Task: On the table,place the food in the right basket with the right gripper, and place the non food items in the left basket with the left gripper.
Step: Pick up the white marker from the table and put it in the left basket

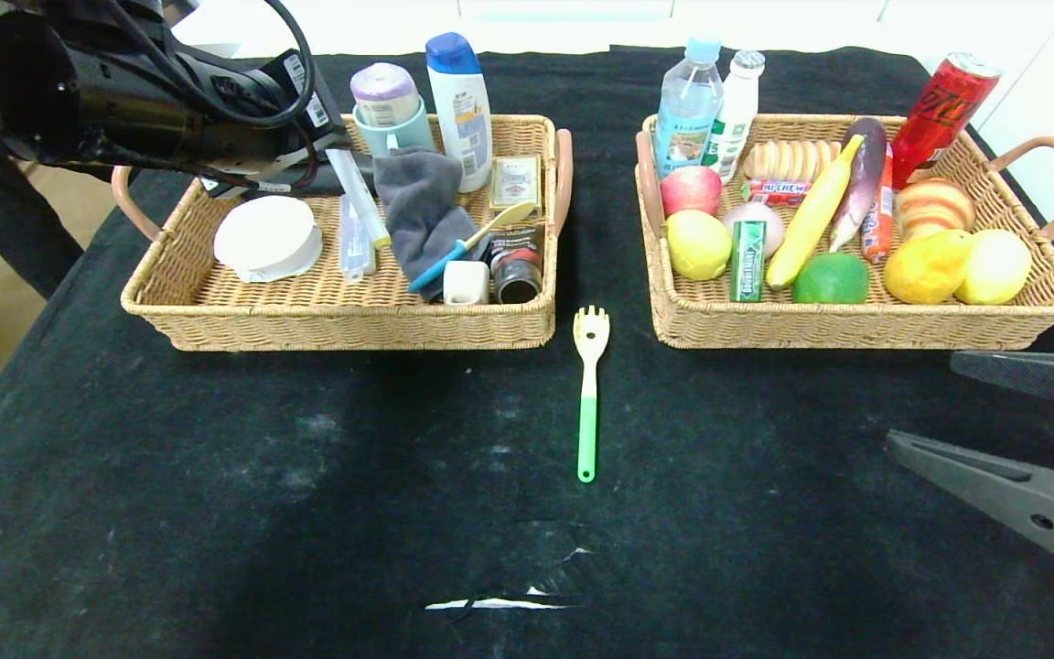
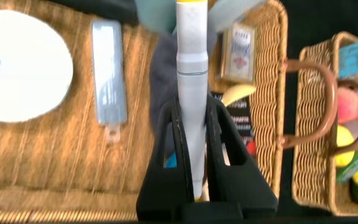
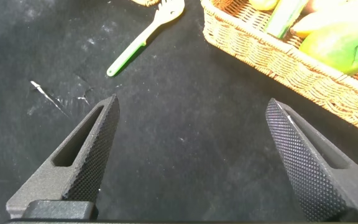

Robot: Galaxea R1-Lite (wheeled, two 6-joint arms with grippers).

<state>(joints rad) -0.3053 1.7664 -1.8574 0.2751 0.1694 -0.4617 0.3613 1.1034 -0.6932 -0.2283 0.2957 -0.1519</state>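
While the left gripper (image 2: 191,155) hangs over the left basket (image 1: 216,316), its fingers (image 2: 169,149) are clamped tight on a white marker (image 2: 190,93) with a yellow end, which runs lengthwise between them and sticks out well past the tips. In the head view the marker (image 1: 358,197) slants down over the middle of the basket, just beside a clear plastic case (image 1: 350,243) and a grey cloth (image 1: 422,215), with a white round lid (image 1: 268,238) lying a little further off. It looks held above the basket floor rather than resting on it, so the step in hand is probably the release.

The main risk from here is the drop itself. Being round and slick, the marker could roll once freed, or land end-first on the cloth or the case and tip against the blue-handled spoon (image 1: 454,252). A release too near the rim could also send it over the wall.

The right gripper (image 1: 994,421) sits low at the right edge of the surface (image 1: 216,513), near the front of the right basket (image 1: 856,325), its fingers (image 3: 82,162) spread wide and empty.

Between the two baskets a green-handled fork (image 1: 588,394) lies on the surface. Judged as non-food, it belongs to the left arm, and the wrong arm reaching for it would be a sorting mistake.
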